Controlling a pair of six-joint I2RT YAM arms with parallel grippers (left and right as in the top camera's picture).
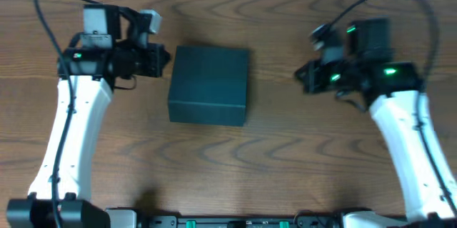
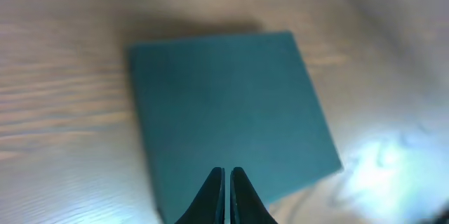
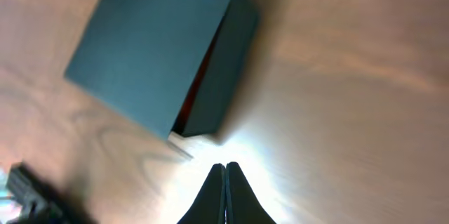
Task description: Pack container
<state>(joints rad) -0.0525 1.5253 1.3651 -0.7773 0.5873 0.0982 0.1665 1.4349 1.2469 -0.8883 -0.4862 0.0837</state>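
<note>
The container [image 1: 209, 83] is a dark teal-black square cardboard box lying in the middle of the wooden table with its lid down. In the right wrist view [image 3: 158, 52] the lid stands slightly ajar along one side, with a thin reddish gap. My left gripper [image 1: 163, 58] is shut and empty just left of the box's far left corner; in the left wrist view its fingertips [image 2: 226, 173] hover over the box [image 2: 228, 112]. My right gripper [image 1: 301, 76] is shut and empty, well to the right of the box, its fingertips [image 3: 225, 168] over bare table.
The wooden table [image 1: 285, 142] stretches around the box. A dark object [image 3: 28, 192] shows at the bottom left edge of the right wrist view. No snack packets are in view.
</note>
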